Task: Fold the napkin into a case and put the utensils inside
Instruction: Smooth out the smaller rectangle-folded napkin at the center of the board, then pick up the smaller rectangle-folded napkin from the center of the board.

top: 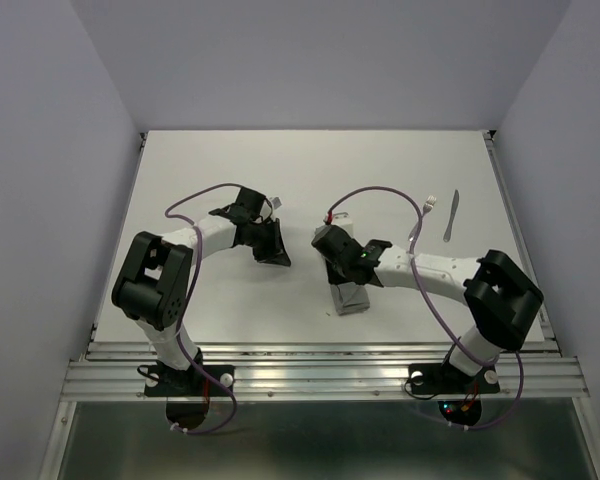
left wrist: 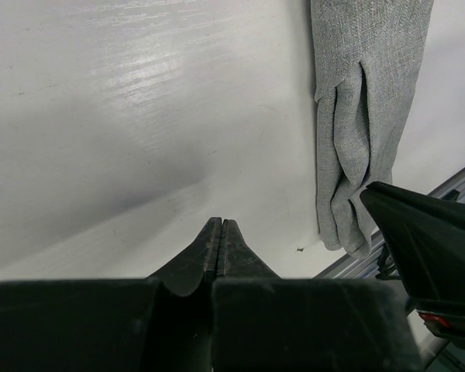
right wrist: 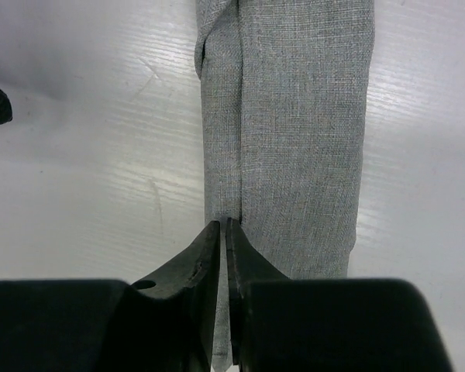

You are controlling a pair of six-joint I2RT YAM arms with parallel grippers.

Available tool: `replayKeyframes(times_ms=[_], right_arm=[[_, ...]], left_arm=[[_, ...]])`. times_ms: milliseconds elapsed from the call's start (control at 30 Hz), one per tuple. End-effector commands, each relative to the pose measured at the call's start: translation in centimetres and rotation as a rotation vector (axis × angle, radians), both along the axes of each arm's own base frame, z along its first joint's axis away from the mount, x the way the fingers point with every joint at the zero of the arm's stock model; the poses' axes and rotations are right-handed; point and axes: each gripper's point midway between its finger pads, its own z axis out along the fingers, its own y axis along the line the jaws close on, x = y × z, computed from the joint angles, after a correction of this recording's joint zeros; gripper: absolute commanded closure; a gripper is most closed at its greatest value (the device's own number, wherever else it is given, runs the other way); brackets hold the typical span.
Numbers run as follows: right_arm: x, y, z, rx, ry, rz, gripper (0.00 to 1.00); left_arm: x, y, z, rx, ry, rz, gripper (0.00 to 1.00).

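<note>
The napkin is folded into a narrow, layered grey strip, the case (top: pixel 350 300). In the top view it lies on the white table under my right gripper (top: pixel 348 283). In the right wrist view the case (right wrist: pixel 302 116) runs straight away from my right gripper (right wrist: pixel 222 225), whose jaws are pinched on a thin fold of its left layer. My left gripper (top: pixel 275 250) is shut and empty over bare table, to the left of the case. In the left wrist view the gripper (left wrist: pixel 221 222) is shut and the case (left wrist: pixel 356 116) lies at the right. The fork (top: pixel 429 207) and knife (top: pixel 451 215) lie at the far right.
The table's metal front rail (top: pixel 320 365) runs just in front of the case's near end. Grey walls enclose the table on the left, right and back. Part of the black right arm (left wrist: pixel 434 256) shows in the left wrist view.
</note>
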Motion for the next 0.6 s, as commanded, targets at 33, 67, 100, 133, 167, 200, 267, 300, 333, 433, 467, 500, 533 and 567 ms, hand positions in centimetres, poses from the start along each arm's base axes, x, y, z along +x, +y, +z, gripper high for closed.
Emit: replayKeyframes(times_ms=[33,67,100,133,167,200,267,300,333,433,467,500,533,567], right_arm=[[1.2,0.8,0.9,-0.007,-0.045,-0.029,0.88],[1.2,0.8,0.8,-0.007,-0.043,-0.028,0.88],[1.2,1.0,0.5,-0.007,-0.038,-0.022,0.88],[1.1,1.1,0.2,-0.006,-0.028,-0.015,0.88],[1.0,1.3,-0.5,-0.011,-0.015,-0.010,0.88],[1.0,1.5,-0.8,-0.007,-0.012,-0.001,0.89],[0.5,1.8,-2.0,-0.004,0.017,0.017,0.89],[0.5,2.0,-2.8,-0.005,0.028,0.025,0.90],[0.2,2.1,-3.3,-0.004,0.046,0.035,0.91],[-0.1,2.3,-3.8,-0.007,0.066,0.057,0.94],[-0.1,2.5,-3.3,0.003,0.058,0.066,0.94],[-0.1,2.6,-2.7,0.011,0.047,0.083,0.94],[0.1,2.9,-0.9,0.045,0.017,0.095,0.92],[0.2,2.9,0.0,0.056,-0.001,0.103,0.90]], left_arm=[[0.6,-0.5,1.5,-0.031,-0.052,-0.020,1.00],[0.6,-0.5,1.5,-0.032,-0.051,-0.021,1.00],[0.6,-0.5,1.5,-0.033,-0.053,-0.021,1.00],[0.6,-0.5,1.4,-0.034,-0.052,-0.022,1.00],[0.6,-0.5,1.3,-0.033,-0.049,-0.022,1.00],[0.6,-0.5,1.3,-0.032,-0.050,-0.023,1.00],[0.6,-0.6,1.2,-0.033,-0.046,-0.025,1.00],[0.6,-0.5,1.1,-0.031,-0.043,-0.025,1.00],[0.6,-0.6,1.1,-0.032,-0.044,-0.025,1.00],[0.6,-0.5,0.9,-0.030,-0.039,-0.025,1.00],[0.6,-0.6,0.9,-0.031,-0.041,-0.024,1.00],[0.7,-0.6,1.0,-0.032,-0.044,-0.024,1.00],[0.7,-0.6,1.0,-0.033,-0.043,-0.023,1.00],[0.7,-0.6,1.0,-0.031,-0.043,-0.022,1.00]])
